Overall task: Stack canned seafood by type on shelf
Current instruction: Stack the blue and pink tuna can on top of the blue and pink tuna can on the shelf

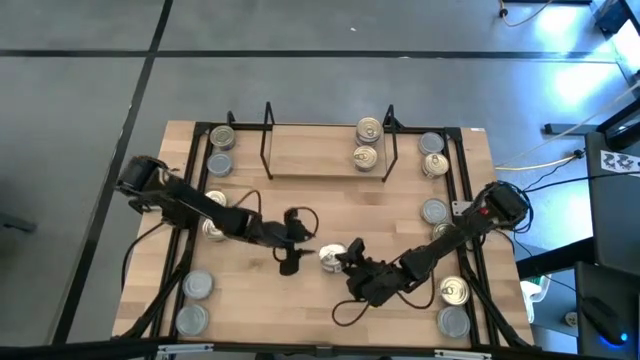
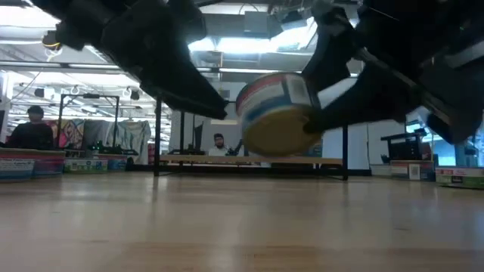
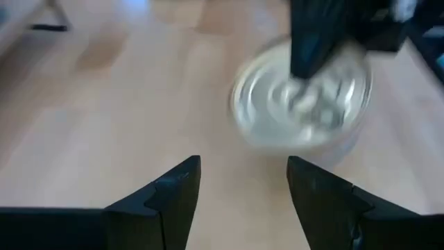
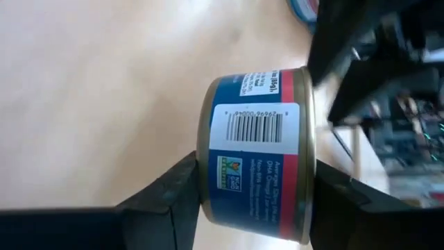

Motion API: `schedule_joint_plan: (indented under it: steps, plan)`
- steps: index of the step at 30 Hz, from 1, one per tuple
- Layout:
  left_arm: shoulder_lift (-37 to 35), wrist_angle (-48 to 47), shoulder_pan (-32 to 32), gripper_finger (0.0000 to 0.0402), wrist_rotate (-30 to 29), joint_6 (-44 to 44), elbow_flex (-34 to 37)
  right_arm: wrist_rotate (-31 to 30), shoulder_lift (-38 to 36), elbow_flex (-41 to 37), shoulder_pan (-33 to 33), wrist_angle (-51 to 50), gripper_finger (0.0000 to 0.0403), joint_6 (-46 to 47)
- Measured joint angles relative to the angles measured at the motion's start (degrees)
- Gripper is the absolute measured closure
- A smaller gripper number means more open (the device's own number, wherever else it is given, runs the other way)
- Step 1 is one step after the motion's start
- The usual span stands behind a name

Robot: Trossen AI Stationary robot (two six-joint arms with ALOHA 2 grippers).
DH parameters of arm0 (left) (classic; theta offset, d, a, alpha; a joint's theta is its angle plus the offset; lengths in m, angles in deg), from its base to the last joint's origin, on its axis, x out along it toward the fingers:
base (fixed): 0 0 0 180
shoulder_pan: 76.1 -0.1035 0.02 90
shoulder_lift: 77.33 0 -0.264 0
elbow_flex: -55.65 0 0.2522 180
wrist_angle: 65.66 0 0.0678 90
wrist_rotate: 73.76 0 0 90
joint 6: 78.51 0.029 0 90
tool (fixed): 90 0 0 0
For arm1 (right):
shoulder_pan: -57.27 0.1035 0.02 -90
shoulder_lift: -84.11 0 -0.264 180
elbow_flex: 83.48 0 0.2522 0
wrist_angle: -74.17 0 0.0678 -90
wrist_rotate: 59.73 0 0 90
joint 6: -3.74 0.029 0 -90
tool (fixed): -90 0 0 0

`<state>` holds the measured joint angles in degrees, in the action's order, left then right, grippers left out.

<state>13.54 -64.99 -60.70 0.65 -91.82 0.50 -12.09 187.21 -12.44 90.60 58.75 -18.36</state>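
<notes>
On the pale wooden tabletop, my right gripper pinches a short round blue-and-red-labelled tin between its fingers, held off the board. My left gripper, fingers spread, faces the tin's silver top, straight ahead; the shelf lies off to the side.

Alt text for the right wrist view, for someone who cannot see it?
The right gripper clamps a tin with a blue and red label and barcode between its dark fingers, above the light wooden tabletop. Dark arm parts blur behind it.
</notes>
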Motion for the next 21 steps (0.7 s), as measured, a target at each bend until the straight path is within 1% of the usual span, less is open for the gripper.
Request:
schedule_joint_plan:
  steps: [3, 5, 10, 13, 16, 21]
  plan:
    - [-3.6, -7.2, -1.9, 0.0188, -0.9, 2.9, 0.0, -3.5, -3.5, 0.0, -1.6, -5.2, 0.0210, 0.0]
    - [-4.9, -10.9, -3.2, 0.0188, -1.2, 4.7, 0.0, -4.7, -5.9, 0.0, -3.8, -9.0, 0.0210, 0.0]
    - [-5.0, -14.3, -5.4, 0.0188, -1.4, 8.2, -0.1, -5.1, -11.7, 0.0, -12.5, -16.1, 0.0210, -0.2]
    - [-4.7, -12.3, -6.4, 0.0188, -1.4, 9.7, 1.9, -5.3, -14.1, 0.0, -18.8, -18.6, 0.0210, -0.4]
    - [-4.7, -6.7, -7.7, 0.0188, -1.4, 10.4, 5.8, -5.2, -15.8, 0.0, -25.2, -19.9, 0.0210, -0.5]
    - [-4.7, 2.1, -9.5, 0.0188, -1.4, 8.0, 12.4, -4.7, -16.2, 0.0, -34.5, -20.8, 0.0210, -2.2]
